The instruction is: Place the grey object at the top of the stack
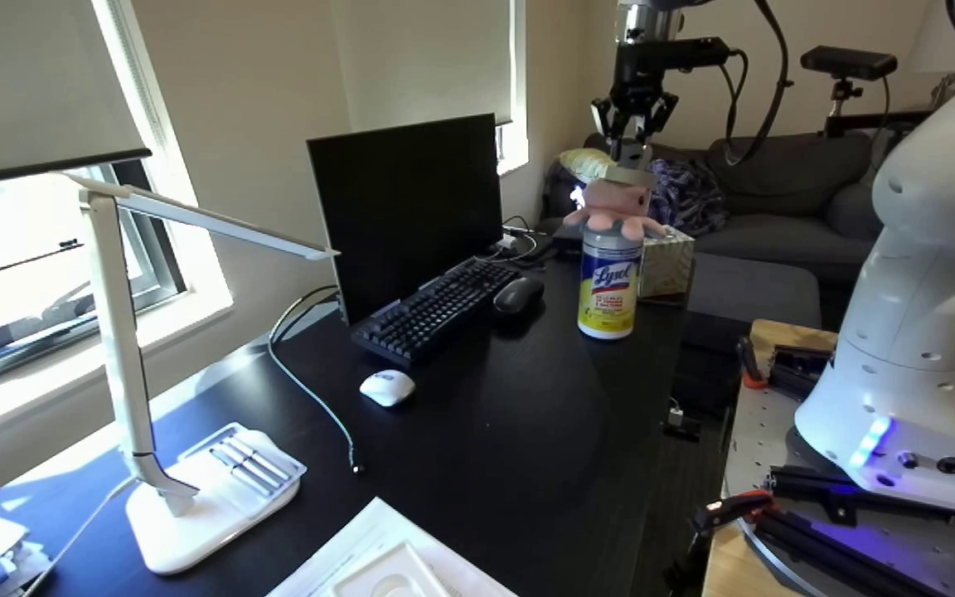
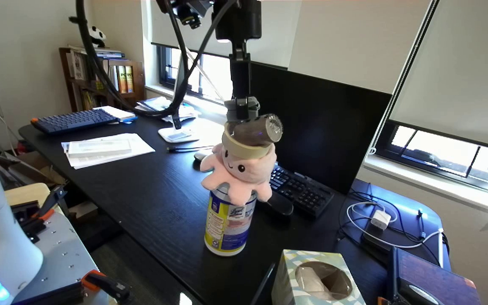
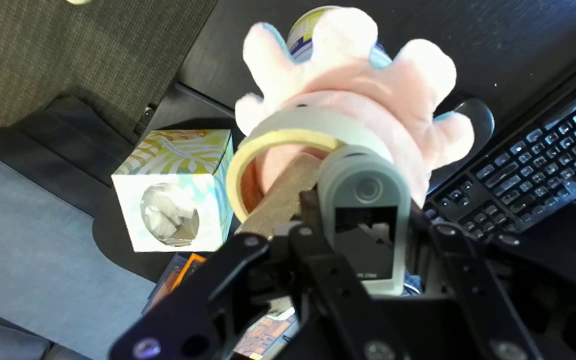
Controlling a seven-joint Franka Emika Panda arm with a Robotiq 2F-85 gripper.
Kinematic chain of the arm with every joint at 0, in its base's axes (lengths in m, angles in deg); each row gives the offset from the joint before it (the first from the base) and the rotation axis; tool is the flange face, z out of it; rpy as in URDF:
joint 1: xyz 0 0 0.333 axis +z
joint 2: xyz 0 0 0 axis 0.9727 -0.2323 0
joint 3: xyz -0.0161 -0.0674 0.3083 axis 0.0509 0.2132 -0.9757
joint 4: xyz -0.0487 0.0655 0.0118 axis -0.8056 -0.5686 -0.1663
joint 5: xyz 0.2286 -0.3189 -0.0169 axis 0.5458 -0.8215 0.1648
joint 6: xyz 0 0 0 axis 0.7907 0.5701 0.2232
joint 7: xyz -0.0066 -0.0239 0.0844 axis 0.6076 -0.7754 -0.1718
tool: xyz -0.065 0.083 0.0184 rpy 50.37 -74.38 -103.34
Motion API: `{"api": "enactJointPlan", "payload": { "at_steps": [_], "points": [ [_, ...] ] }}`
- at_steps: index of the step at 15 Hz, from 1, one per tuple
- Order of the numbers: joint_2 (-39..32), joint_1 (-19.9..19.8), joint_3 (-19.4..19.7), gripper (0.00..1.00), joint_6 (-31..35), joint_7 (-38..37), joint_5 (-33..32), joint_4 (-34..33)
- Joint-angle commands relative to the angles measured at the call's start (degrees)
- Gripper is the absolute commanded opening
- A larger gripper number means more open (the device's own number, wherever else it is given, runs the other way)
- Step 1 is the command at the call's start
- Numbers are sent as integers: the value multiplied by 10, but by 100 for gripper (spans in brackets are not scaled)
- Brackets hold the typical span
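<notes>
The gripper [image 3: 362,214] grasps the grey object [image 3: 365,225] by its sides over the stack [image 1: 609,255], probably so its underside is free; whether they touch, I cannot tell.

Exterior views share canister [image 1: 608,286]; wrist view faces down.

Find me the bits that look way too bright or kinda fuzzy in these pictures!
In both exterior views, window glass glares white, hiding most of outside; in an exterior view, sunlight leaves pale patches on the black desk near the lamp; in the wrist view, the pink toy's arm tips look nearly white, and the gripper, close to the camera, looks a bit fuzzy.
</notes>
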Motion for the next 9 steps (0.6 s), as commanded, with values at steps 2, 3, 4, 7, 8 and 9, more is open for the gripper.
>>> {"api": "enactJointPlan", "payload": {
  "at_steps": [2, 3, 4, 7, 8, 9],
  "points": [
    [-23, 0, -9, 16, 6, -16, 0, -4],
    [-25, 2, -10, 16, 5, -11, -1, -4],
    [-26, 3, -11, 16, 5, -6, -4, -5],
    [-29, 12, -14, 16, 5, 4, -5, -7],
    [-29, 15, -14, 17, 6, 8, -4, -7],
    [-29, 18, -14, 63, 7, 8, -1, -8]
  ]
}}
